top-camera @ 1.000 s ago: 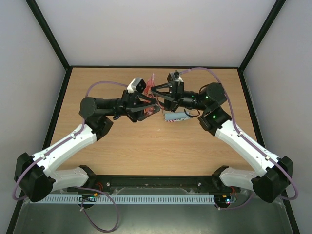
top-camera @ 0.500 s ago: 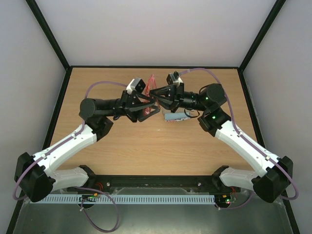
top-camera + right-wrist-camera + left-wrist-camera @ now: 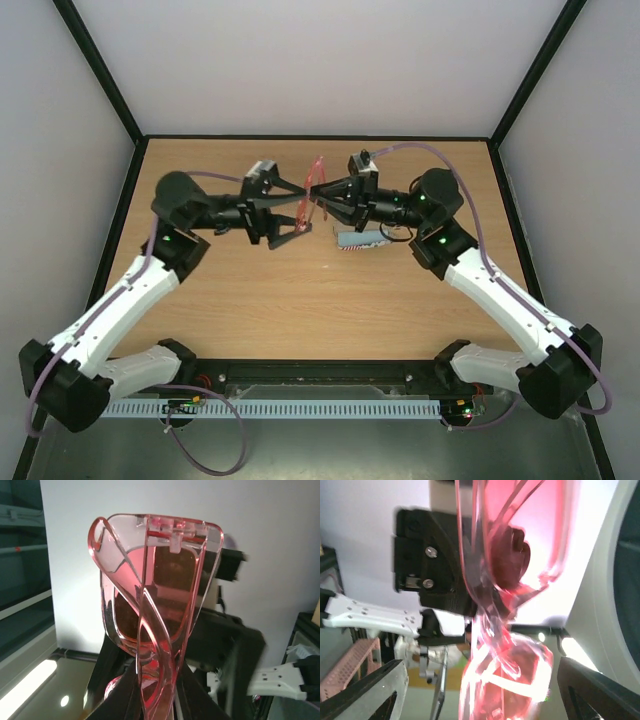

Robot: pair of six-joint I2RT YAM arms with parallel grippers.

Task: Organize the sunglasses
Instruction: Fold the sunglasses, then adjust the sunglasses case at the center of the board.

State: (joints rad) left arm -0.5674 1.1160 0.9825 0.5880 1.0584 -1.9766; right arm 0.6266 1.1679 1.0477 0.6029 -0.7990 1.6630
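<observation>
Pinching sunglasses [image 3: 317, 178] aloft in right gripper [image 3: 323, 195] | spreading left gripper [image 3: 305, 211] wide, flanking frame | advise closing gently, squarely, without twisting thin plastic

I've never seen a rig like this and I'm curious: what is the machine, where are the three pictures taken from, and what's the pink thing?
Two robot arms are bolted at the near edge of a wooden table. The wide picture looks down from above; the other two come from a camera on each wrist. The right gripper pinches a pair of reddish sunglasses up in the air. The left gripper faces them, its jaws open. A small case lies on the table nearby.
</observation>
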